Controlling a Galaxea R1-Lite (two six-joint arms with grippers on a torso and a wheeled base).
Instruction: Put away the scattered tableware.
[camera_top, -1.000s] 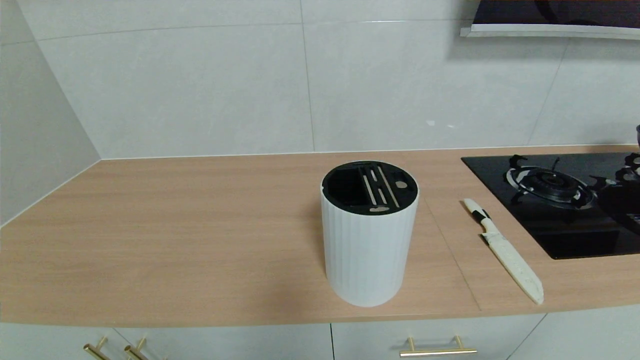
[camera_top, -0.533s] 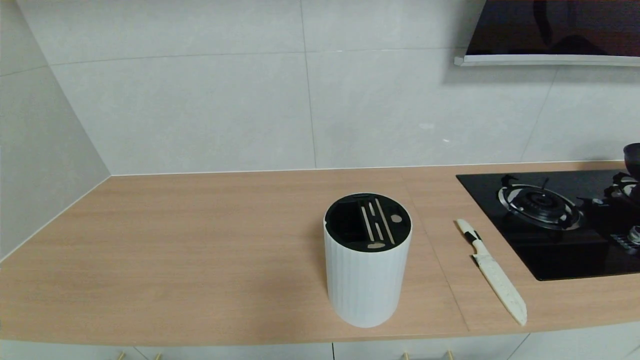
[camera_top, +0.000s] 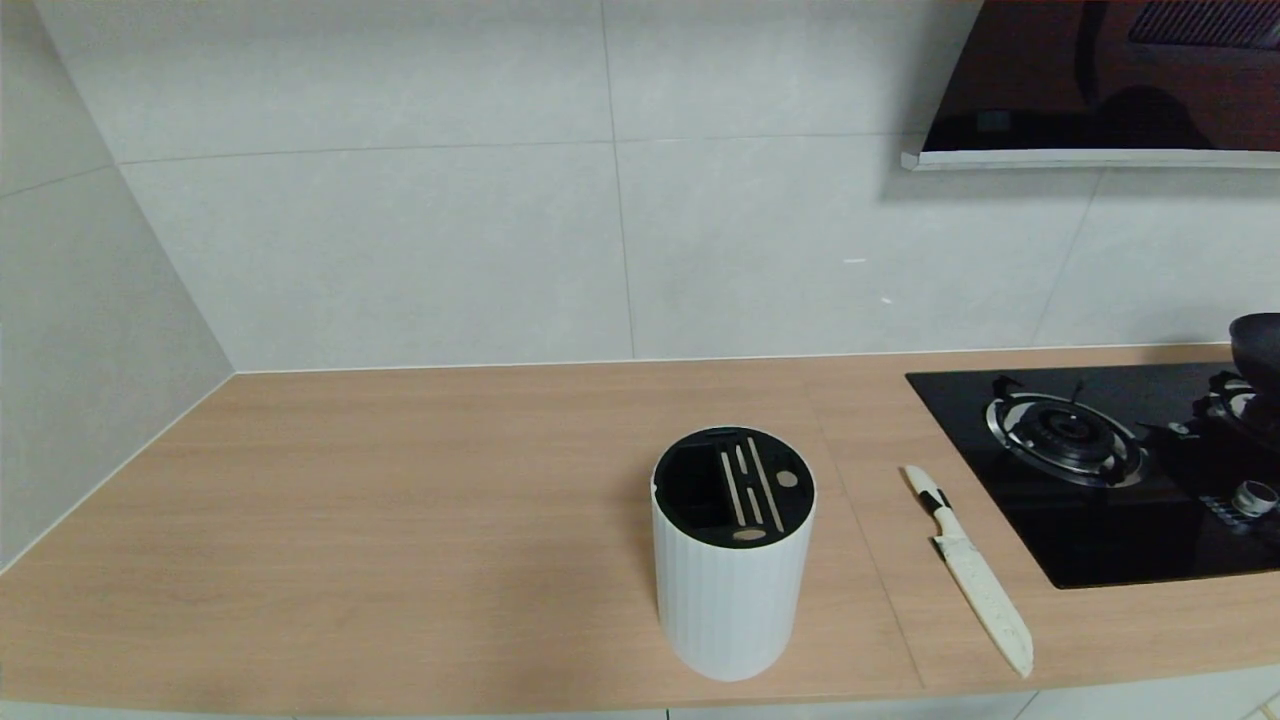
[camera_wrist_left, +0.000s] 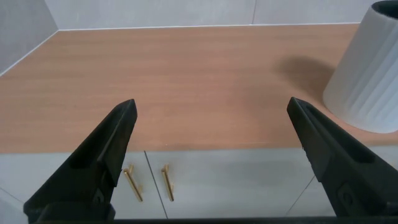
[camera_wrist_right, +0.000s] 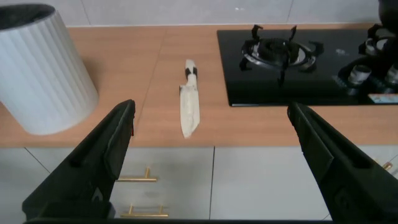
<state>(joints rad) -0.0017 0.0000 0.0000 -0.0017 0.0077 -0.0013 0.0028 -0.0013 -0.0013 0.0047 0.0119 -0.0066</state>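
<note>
The white ribbed plastic cylinder holder (camera_top: 732, 610) is vertically fluted, with a black slotted top. The cream kitchen knife (camera_top: 975, 585) is finely speckled (a black band crosses its handle). The light brown wooden countertop (camera_top: 400, 520) shows straight grain. The glossy glass hob (camera_top: 1100, 540) is black and the slim metal cabinet handles (camera_wrist_left: 166, 182) are gold.

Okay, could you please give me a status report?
Both open, empty: left claw, right claw, before the front edge of the counter. The knife lies flat between holder and hob. Bare counter from knife to holder.
</note>
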